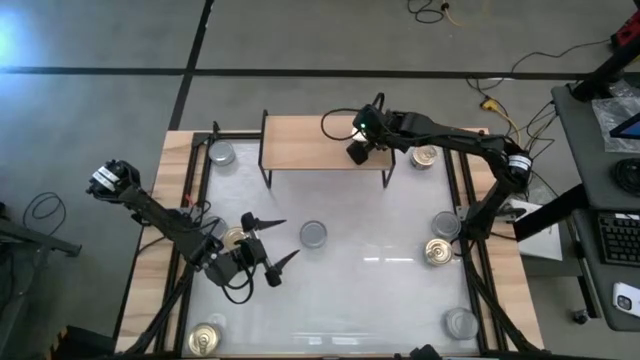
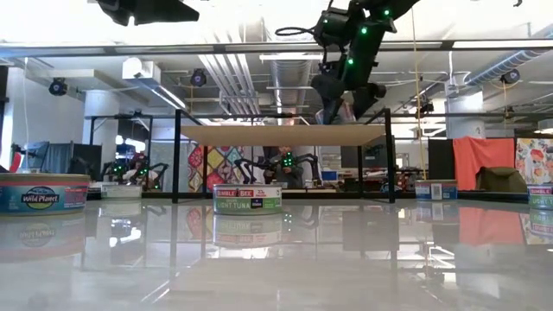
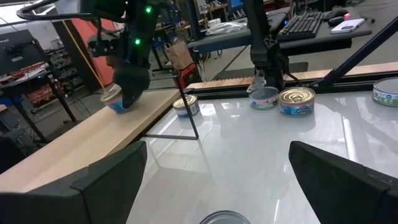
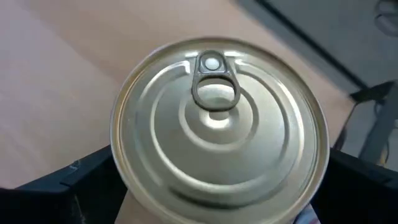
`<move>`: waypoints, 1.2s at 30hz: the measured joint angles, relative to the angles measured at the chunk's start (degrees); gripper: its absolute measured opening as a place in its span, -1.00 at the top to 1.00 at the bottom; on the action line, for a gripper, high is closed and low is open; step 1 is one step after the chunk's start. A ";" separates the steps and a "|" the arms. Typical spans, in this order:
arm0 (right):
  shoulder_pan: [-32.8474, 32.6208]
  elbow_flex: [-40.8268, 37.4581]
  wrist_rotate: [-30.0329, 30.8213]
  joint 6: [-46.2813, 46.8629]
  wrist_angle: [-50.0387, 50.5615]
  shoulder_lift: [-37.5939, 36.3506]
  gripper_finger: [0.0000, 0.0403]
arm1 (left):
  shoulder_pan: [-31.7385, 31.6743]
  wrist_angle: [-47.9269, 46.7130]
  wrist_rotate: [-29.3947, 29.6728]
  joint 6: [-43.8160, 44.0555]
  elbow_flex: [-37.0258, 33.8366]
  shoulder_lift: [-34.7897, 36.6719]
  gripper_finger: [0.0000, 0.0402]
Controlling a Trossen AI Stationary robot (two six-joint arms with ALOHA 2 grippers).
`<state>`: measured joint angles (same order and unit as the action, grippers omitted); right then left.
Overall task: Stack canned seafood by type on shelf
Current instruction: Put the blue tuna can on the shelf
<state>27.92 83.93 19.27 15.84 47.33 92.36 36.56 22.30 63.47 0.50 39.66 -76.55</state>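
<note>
R pincer (image 1: 357, 152) sits over the shelf (image 1: 300, 145), fingers apart either side of a silver-top tin (image 4: 217, 124), which is held tilted just above the plank near its right end. L pincer (image 1: 268, 252) hangs agape over the worktop (image 1: 370, 290), loose tin (image 1: 313, 235) just beside; R arm much nearer the shelf.
</note>
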 joint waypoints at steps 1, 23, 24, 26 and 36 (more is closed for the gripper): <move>0.06 0.25 -0.34 0.03 1.05 0.25 -0.98 | 0.00 0.01 0.01 0.04 0.00 0.00 -0.88; -0.55 3.58 -16.29 -3.23 9.71 0.43 -0.99 | -0.13 0.77 -2.93 0.12 -0.02 -0.02 -0.88; -0.66 3.66 -16.29 -3.46 9.73 0.41 -0.99 | -0.28 1.20 -2.95 0.02 -0.02 -0.02 -0.88; -0.65 3.91 -16.26 -3.88 9.55 0.35 -0.99 | -0.78 1.53 -2.95 0.02 -0.02 -0.02 -0.88; -0.65 5.87 -14.95 -3.87 9.38 0.10 -0.99 | -2.74 3.64 -2.93 -0.67 -0.03 -2.00 -0.88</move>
<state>27.27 89.80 4.32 11.97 56.71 92.47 33.81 25.94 60.54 -0.17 39.63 -78.55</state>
